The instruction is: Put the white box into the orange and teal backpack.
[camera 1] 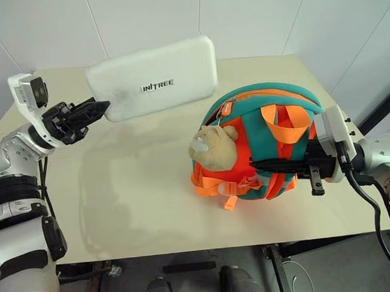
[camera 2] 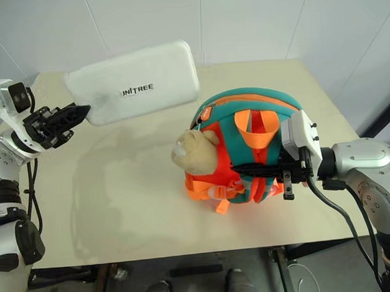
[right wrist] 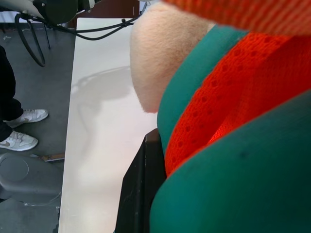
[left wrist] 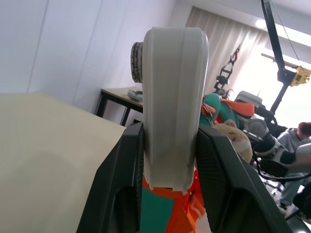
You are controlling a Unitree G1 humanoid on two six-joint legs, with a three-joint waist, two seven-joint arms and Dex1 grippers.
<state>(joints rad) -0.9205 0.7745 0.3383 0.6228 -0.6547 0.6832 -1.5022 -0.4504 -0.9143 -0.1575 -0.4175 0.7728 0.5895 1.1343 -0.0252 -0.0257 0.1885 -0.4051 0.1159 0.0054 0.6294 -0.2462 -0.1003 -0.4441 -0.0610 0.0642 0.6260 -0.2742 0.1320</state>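
Note:
The white box (camera 1: 153,80) with dark "UNITREE" lettering hangs in the air over the table's back left, tilted up toward the right. My left gripper (camera 1: 99,110) is shut on its near left end; in the left wrist view both black fingers (left wrist: 121,174) clamp the box's (left wrist: 172,97) narrow edge. The orange and teal backpack (camera 1: 258,117) stands on the table at the right, a beige plush toy (camera 1: 214,148) on its front. My right gripper (camera 1: 267,163) reaches in from the right, shut on the backpack's front fabric (right wrist: 233,145).
The beige table (camera 1: 120,201) has open surface between the box and the backpack. A white wall stands close behind it. A person's shoes (right wrist: 19,128) rest on the floor beside the table, and another person (left wrist: 299,138) sits farther off.

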